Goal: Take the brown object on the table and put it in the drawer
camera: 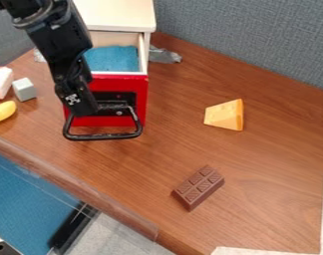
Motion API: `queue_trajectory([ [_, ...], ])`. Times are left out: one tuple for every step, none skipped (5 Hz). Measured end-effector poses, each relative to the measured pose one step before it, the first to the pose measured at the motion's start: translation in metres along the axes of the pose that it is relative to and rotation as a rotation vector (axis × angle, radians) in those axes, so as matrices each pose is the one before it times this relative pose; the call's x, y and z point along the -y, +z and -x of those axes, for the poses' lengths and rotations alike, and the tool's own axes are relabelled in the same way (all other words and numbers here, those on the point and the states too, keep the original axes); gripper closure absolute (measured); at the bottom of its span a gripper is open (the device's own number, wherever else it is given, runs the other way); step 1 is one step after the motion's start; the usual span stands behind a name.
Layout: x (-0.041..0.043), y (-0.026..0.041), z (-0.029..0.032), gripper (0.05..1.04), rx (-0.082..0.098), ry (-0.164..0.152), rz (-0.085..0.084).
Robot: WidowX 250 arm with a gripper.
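Note:
The brown object is a chocolate-bar piece (198, 187) lying on the wooden table, right of centre and towards the front. The black gripper (83, 102) hangs at the upper left, in front of the drawer's red face and well away from the chocolate bar. Pulled out from a white cabinet, the drawer (139, 85) stands open with blue material inside. A black loop handle (103, 136) sticks out below the gripper, and whether the two touch cannot be told.
A yellow cheese wedge (225, 114) rests right of the drawer. At the left edge are a banana (2, 111), a grey cube (24, 89) and a red-and-white block (0, 82). The wooden table (277, 149) has its front edge at the lower left; a grey partition stands behind.

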State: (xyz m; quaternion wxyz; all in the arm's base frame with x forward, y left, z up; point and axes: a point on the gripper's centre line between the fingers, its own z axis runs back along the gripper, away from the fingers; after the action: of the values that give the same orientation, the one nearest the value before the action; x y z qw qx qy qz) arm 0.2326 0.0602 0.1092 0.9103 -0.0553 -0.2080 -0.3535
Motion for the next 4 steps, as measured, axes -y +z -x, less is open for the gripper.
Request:
queue_trajectory([
  [0.00347,-0.00469,0.00243,0.084,-0.0061,0.0145,0.0197],
  [0.02754,-0.01239,-0.00971,0.084,0.0042,0.0057,0.0463],
  [0.02798,-0.01028,-0.01063,0.084,0.0096,0.0021,0.0244],
  [0.02765,-0.00994,-0.01495,0.084,0.0219,0.0275,0.0001],
])
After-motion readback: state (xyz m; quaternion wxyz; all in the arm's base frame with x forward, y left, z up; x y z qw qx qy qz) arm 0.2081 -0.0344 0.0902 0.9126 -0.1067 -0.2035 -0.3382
